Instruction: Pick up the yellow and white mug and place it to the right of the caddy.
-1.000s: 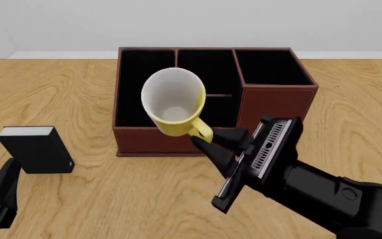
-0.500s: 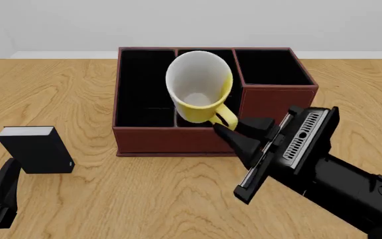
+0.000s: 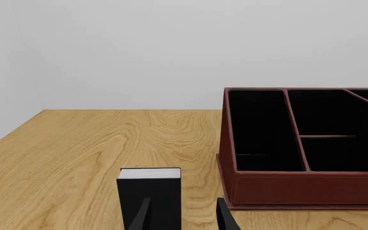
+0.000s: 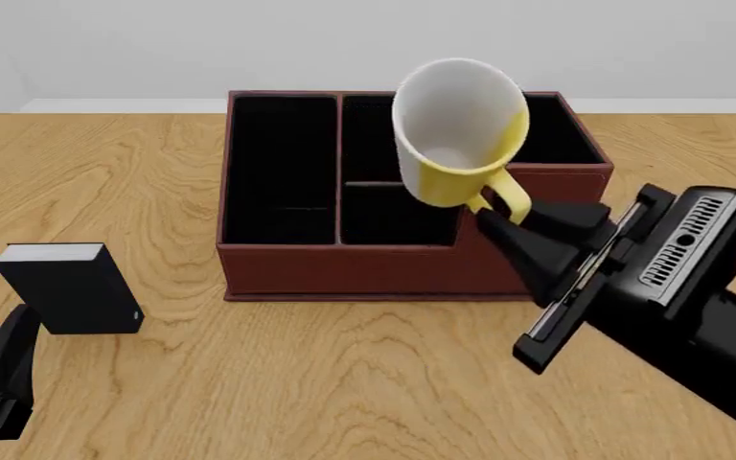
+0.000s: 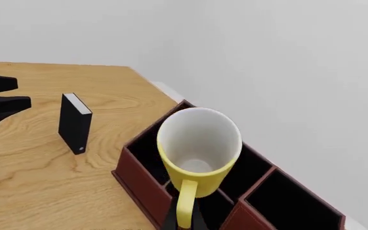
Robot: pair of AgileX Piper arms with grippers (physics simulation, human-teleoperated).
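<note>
Left wrist view: the left gripper (image 3: 182,215) hangs idle with its fingers spread, the small black box (image 3: 149,191) just ahead and the caddy (image 3: 305,191) beside it. Front view: the right gripper (image 4: 502,213) is pinched onto the handle of the yellow and white mug (image 4: 460,129), carrying it tilted, mouth toward the camera, above the caddy's right-hand compartments, high enough to clear the walls. Right wrist view: the handle runs down between the fingertips, and I'd say the table right of the caddy is the target.

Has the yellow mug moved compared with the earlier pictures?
Yes. In the front view the yellow and white mug, held by the right gripper, has shifted rightward across the caddy, toward its right end.
</note>
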